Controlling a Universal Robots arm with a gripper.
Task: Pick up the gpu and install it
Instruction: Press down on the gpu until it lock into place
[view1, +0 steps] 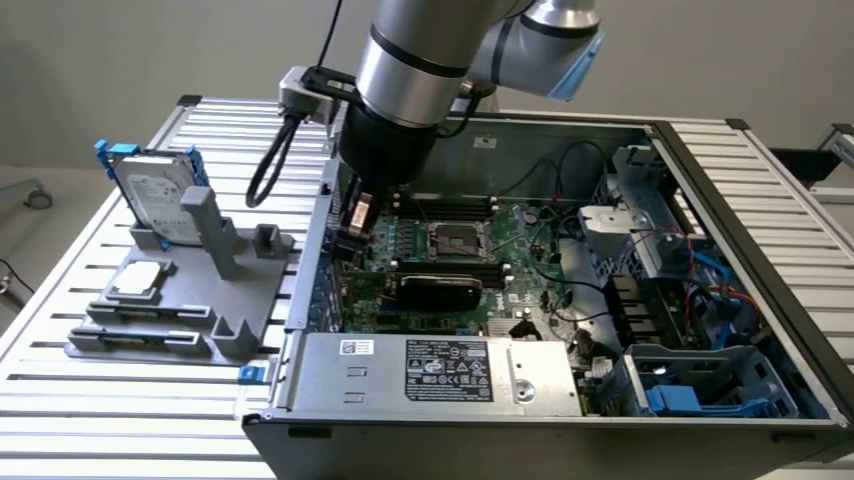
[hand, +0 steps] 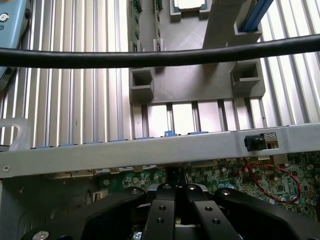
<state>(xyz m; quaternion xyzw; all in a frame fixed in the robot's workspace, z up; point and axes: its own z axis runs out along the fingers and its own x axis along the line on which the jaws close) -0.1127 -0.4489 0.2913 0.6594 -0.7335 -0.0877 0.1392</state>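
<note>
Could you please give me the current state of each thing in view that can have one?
gripper: shut, lowered inside the case over the motherboard.
gpu: seated on the motherboard, black shroud showing.
computer case: side panel off, interior exposed.
hard drive: standing upright in the grey holder outside the case.
grey holder: resting on the slatted table.

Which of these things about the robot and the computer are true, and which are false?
1. The computer case is open. True.
2. The hard drive with blue rails lies inside the case. False: it stands on the grey holder outside the case.
3. The gpu is inside the case, over the motherboard. True.
4. The robot's jaws are wide open. False: they are shut.
</note>
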